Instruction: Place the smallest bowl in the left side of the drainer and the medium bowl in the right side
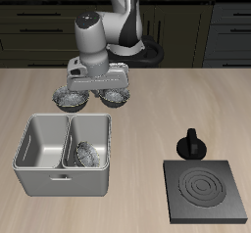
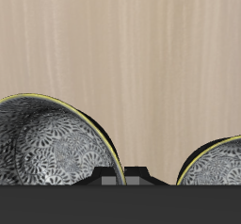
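The drainer [image 1: 29,168] stands near the table's front edge. The smallest bowl [image 1: 86,154] lies in its compartment nearer the stove plate; the other compartment is empty. Two alike bowls stand on the table just behind the drainer. The slightly narrower one looks like the medium bowl [image 1: 116,98] and also shows in the wrist view [image 2: 47,143]. The wider bowl [image 1: 69,101] shows there too [image 2: 215,162]. My gripper [image 1: 95,88] is down at the narrower bowl's rim, one finger inside it. In the wrist view its fingertips [image 2: 114,180] appear closed on that rim.
A flat black stove plate [image 1: 204,190] lies at the front. A small black moka pot [image 1: 191,144] stands just behind it. Dark cabinets run along the back of the table.
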Controlling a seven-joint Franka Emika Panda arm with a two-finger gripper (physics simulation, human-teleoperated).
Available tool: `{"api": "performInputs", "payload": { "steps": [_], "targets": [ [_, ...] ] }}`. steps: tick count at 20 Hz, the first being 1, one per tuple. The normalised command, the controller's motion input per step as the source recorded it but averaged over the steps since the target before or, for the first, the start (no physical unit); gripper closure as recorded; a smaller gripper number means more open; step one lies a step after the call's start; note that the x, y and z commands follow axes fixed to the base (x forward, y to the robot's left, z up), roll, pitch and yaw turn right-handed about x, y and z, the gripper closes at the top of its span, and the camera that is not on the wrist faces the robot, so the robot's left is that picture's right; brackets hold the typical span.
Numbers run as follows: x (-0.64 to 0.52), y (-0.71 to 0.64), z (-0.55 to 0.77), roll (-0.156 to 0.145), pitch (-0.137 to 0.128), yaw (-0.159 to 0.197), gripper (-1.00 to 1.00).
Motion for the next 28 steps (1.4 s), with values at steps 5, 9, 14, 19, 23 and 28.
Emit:
{"api": "performInputs", "payload": {
  "steps": [5, 9, 14, 19, 23, 28],
  "targets": [
    [0.07, -0.36, 0.72, -0.066, -0.096, -0.001, 1.0],
    [0.02, -0.27, 0.71, -0.035, -0.092, 0.003, 1.0],
    [-0.06, -0.11, 0.42, -0.012, -0.043, -0.001, 1.0],
    [-0.01, -0.29, 0.72, -0.051, -0.06, 0.0, 1.0],
    [0.01, -0.22, 0.48, -0.019, -0.023, 0.007, 1.0],
    [0.07, -0.21, 0.17, 0.046, 0.073, -0.004, 1.0]
  ]
}}
